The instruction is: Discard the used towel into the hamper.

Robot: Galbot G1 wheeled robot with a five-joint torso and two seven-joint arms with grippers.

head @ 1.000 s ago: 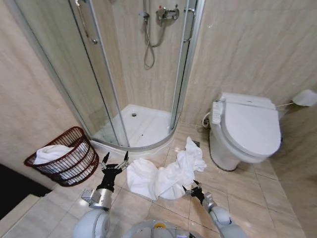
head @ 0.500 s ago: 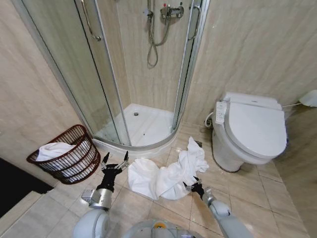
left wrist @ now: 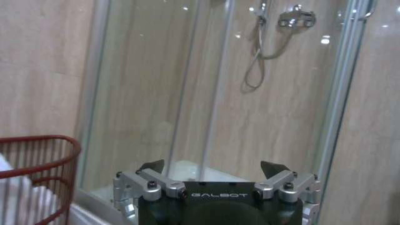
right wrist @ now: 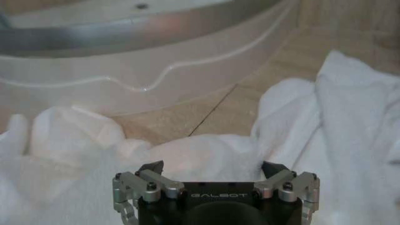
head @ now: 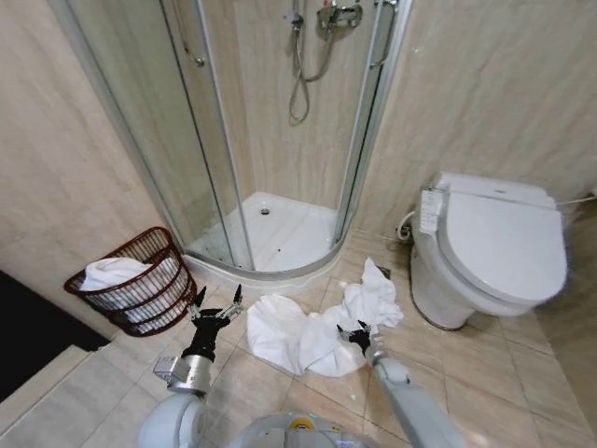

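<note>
Right gripper (head: pixel 355 333) fingers spread wide, low over towel (head: pixel 317 329) on floor. Left gripper (head: pixel 216 301) also wide, empty, beside hamper (head: pixel 140 285). Hamper's white contents partly hidden.

A crumpled white terry towel (head: pixel 322 327) lies on the beige tiled floor (head: pixel 466 373), right tool (head: pixel 357 333) spread-fingered upon it.
</note>
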